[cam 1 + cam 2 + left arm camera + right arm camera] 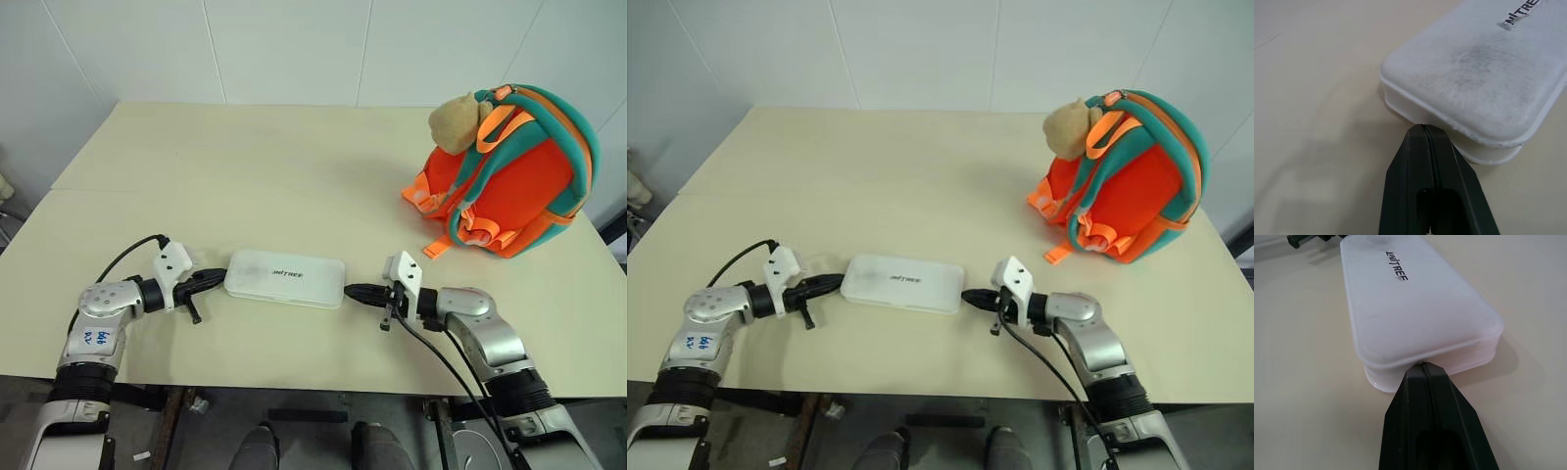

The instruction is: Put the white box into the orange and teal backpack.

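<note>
The white box (285, 278) lies flat on the table near its front edge, dark lettering up. My left gripper (220, 277) is shut, its closed tip at the box's left short end; in the left wrist view this gripper (1422, 128) meets the box (1474, 83) under the lid's rim. My right gripper (350, 291) is shut too, its tip (1422, 366) against the box's (1410, 308) right short end. Neither holds anything between its fingers. The orange and teal backpack (519, 186) stands at the table's far right, well away from both grippers.
A tan plush toy (456, 122) hangs on the backpack's left side. The cream table (245, 176) stretches wide behind the box, and white walls close in at the back. Cables run from both wrists toward the front edge.
</note>
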